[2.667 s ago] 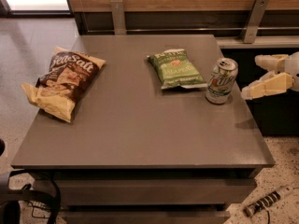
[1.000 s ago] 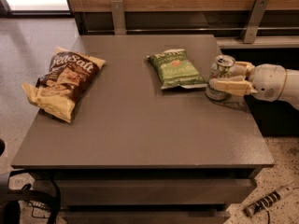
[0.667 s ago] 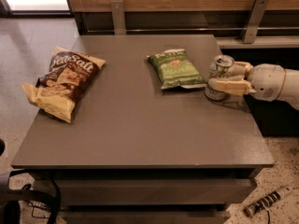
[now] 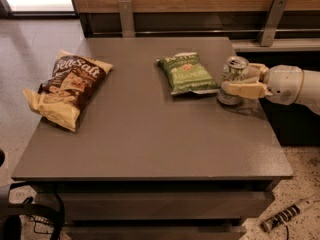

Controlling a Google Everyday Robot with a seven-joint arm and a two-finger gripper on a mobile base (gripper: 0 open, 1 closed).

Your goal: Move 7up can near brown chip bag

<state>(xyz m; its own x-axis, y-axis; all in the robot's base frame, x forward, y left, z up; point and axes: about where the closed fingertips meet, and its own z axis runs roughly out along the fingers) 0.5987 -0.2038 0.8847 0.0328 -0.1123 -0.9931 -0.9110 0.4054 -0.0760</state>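
Note:
The 7up can (image 4: 232, 74), silver-white with a shiny top, stands on the grey table (image 4: 150, 134) near its right edge, just right of the green chip bag. My gripper (image 4: 236, 80) reaches in from the right. One pale finger (image 4: 245, 89) crosses the can's front and the other lies behind it, so the fingers are closed on the can. The brown chip bag (image 4: 67, 88), dark brown with white lettering and pale yellow edges, lies flat at the table's far left, well away from the can.
A smaller green chip bag (image 4: 187, 73) lies between the brown bag and the can. A wooden wall with metal brackets (image 4: 126, 15) runs behind the table. A cable end (image 4: 285, 216) lies on the floor at lower right.
The gripper moved left from the table's right side and took the can between its fingers. Over the last second the gripper has closed on the can and is still moving.

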